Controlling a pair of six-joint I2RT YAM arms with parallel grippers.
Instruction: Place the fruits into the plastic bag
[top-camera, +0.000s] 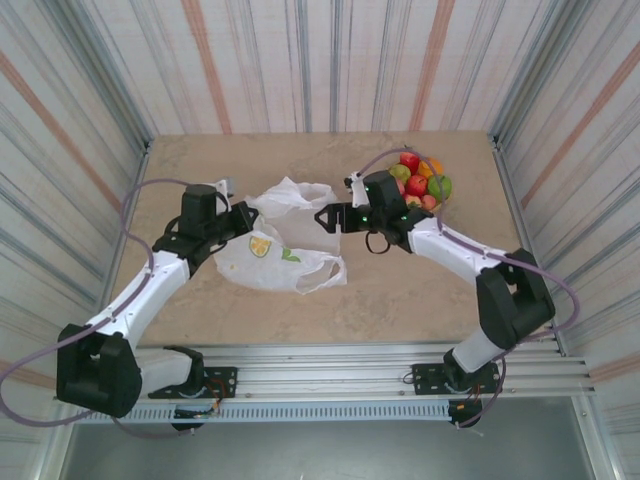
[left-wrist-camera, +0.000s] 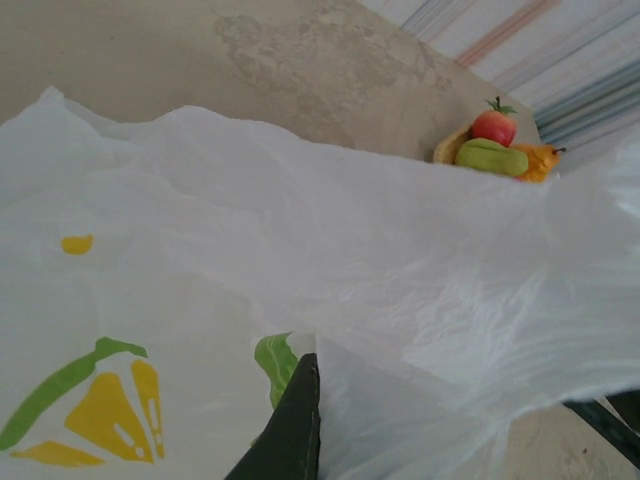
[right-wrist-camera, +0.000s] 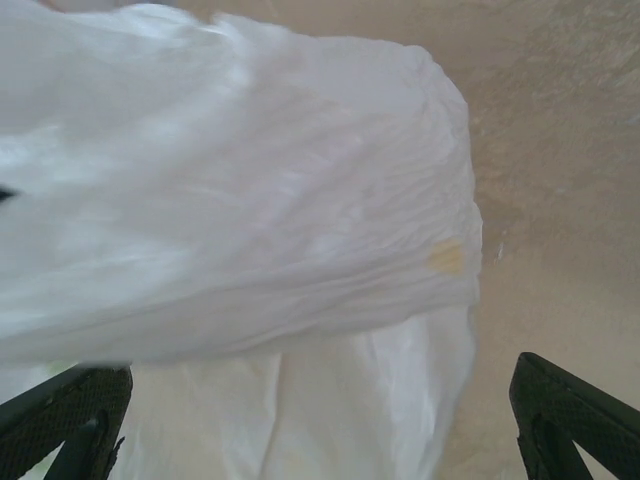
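Nearest the lens, a metal rail (top-camera: 350, 365) carries both arm bases at the near edge of the table (top-camera: 400, 290). On the tan tabletop, left of centre, lies the bag (top-camera: 285, 250), white and crinkled and printed with lemon slices and leaves, its far part raised between the two arms. The left gripper (top-camera: 243, 222) is clamped on the bag's left side. Its wrist camera shows one dark finger (left-wrist-camera: 295, 420) with the film folded against it. The right gripper (top-camera: 332, 217) faces the bag from the right, jaws spread wide, the film hanging just ahead of its fingers (right-wrist-camera: 70, 410), unpinched. The fruits (top-camera: 420, 180) sit heaped at the far right, beyond the right wrist and apart from the bag. From the left wrist, a red apple (left-wrist-camera: 493, 125) shows over the bag's rim, above a green fruit (left-wrist-camera: 490, 157) in a tan tray (left-wrist-camera: 447, 150).
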